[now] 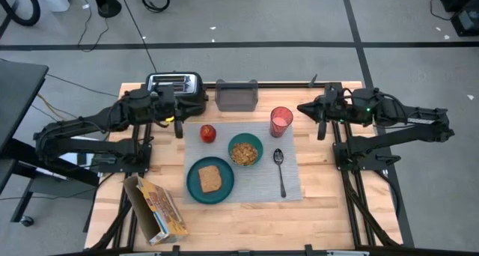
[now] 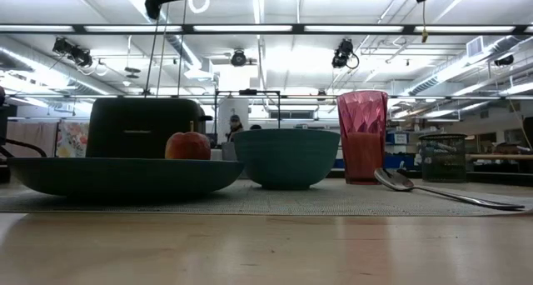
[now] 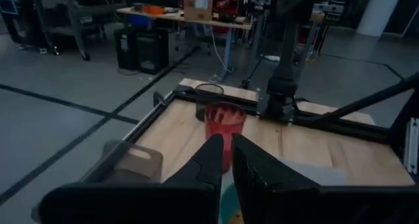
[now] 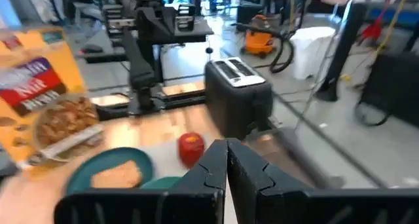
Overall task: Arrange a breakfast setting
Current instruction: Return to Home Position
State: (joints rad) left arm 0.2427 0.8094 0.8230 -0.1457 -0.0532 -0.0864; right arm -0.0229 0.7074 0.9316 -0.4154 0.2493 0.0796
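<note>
Wooden table [image 1: 329, 203]: grey ribbed rectangular placemat [image 1: 258, 187] at centre. On it: teal round plate [image 1: 193, 184] with toast slice [image 1: 210, 178], smaller teal bowl [image 1: 258, 144], metal spoon [image 1: 280, 170] on right side. Small red fruit [image 1: 208, 133] at far-left corner, translucent red cup [image 1: 281, 120] at far-right corner. Left gripper [image 3: 227, 140] and right gripper [image 4: 227, 144] raised at rear, jaws clenched, empty.

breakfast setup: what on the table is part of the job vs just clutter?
Job: placemat, plate, toast, bowl, red cup, spoon, red fruit.
Lying about: toaster, grey tray, cereal box.
Left claw and right claw hold nothing, off to either side of the mat.
</note>
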